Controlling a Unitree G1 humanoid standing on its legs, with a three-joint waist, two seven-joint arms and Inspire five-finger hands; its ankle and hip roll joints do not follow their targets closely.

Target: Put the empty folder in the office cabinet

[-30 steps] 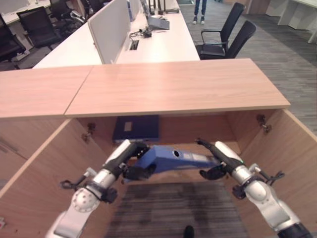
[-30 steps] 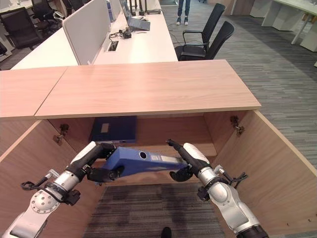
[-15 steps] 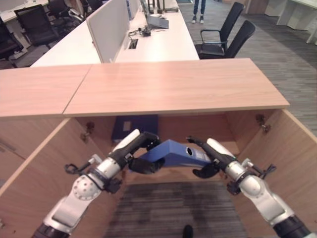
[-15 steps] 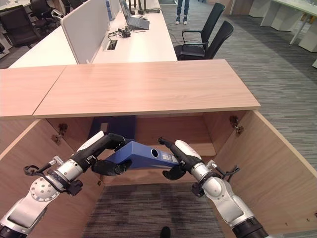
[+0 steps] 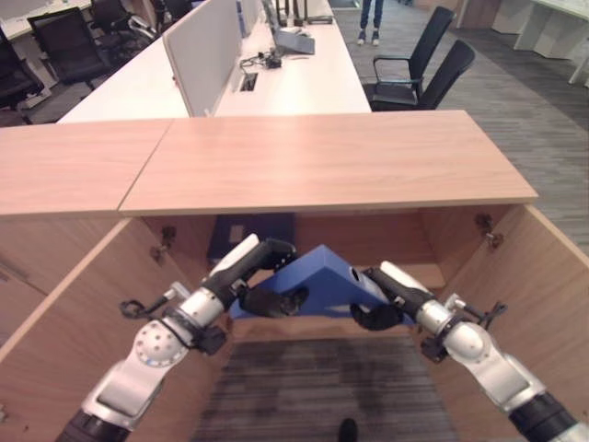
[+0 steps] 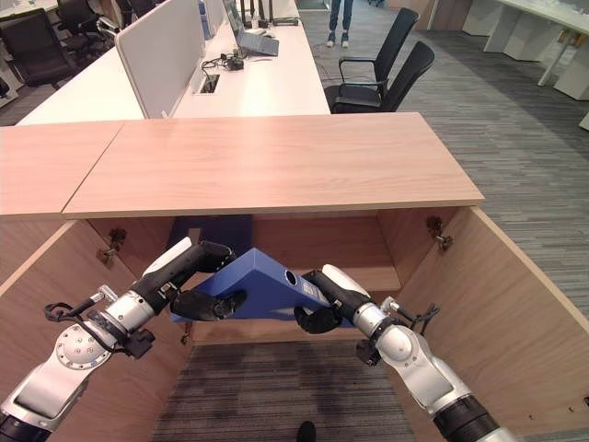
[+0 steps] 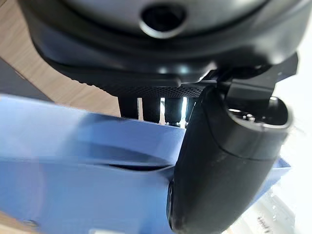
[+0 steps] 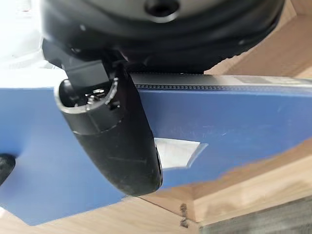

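While the left hand pinches and the right hand closes on the blue, smooth-covered lever-arch folder (image 6: 262, 285) at the mouth of the open light-wood office cabinet (image 6: 276, 166), it should be levelled and slid straight in beside the darker blue folder (image 5: 253, 232) lying flat at the back. Left hand (image 6: 198, 304) clamps one end and right hand (image 6: 317, 308) is closing on the other, thumb under and fingers over, matte board tilted edge-up.

1. The open wooden office cabinet (image 5: 322, 161) has a bare light wood top and both doors swung wide.
2. On its inner shelf (image 6: 382, 273), a dark blue folder (image 5: 253, 235) lies flat at the back left.
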